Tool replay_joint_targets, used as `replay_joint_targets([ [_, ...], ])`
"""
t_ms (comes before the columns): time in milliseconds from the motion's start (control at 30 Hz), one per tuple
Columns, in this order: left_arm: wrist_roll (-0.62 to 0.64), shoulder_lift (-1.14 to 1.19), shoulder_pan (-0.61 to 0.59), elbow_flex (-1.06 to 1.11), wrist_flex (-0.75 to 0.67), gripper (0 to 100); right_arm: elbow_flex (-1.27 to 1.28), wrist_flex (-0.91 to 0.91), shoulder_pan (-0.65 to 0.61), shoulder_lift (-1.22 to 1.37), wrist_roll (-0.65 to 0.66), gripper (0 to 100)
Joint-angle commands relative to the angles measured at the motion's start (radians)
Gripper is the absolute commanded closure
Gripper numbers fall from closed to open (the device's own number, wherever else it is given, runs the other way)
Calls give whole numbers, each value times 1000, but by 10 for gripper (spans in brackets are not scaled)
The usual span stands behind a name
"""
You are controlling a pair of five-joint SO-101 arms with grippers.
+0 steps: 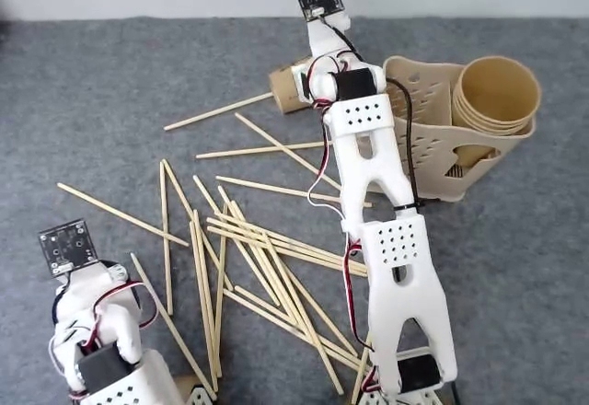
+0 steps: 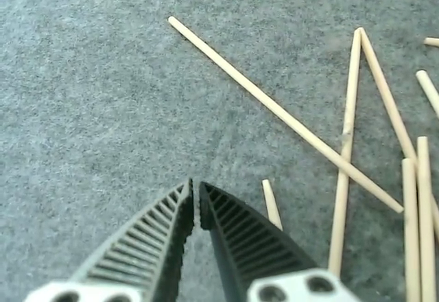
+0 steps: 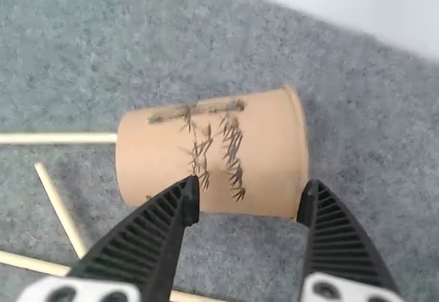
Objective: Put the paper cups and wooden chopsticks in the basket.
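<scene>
A brown paper cup lies on its side on the grey mat, also seen at the back of the table as the paper cup. My right gripper hangs open just over it, one finger near the rim and the other over the middle, touching nothing. Many wooden chopsticks are scattered over the middle of the mat. The beige basket stands at the back right and holds a stack of paper cups. My left gripper is shut and empty at the front left, beside a long chopstick.
The right arm stretches from the front edge across the chopstick pile to the cup. The left arm sits low at the front left corner. Open mat lies to the left and far right.
</scene>
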Motion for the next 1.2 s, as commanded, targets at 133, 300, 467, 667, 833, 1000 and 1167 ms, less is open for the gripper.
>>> replay_joint_targets([
  [133, -6, -15, -3, -7, -25, 985, -51, -4, 25, 27, 11, 753],
  [300, -6, -15, -2, -7, -25, 985, -51, 8, -10, 27, 11, 753],
  [467, -8, -15, 0, -7, -28, 985, -149, 170, -90, 10, 9, 751],
  [667, -8, -15, 2, -7, -31, 985, -299, 429, -180, -39, 6, 753],
  [833, -8, -15, 2, -7, -31, 985, -301, 588, -232, -140, 3, 753],
  [1000, -8, -15, 2, -7, -31, 985, -299, 611, -216, -196, 3, 831],
  [1167, -8, -15, 2, -7, -31, 985, -298, 615, -186, -217, 3, 960],
])
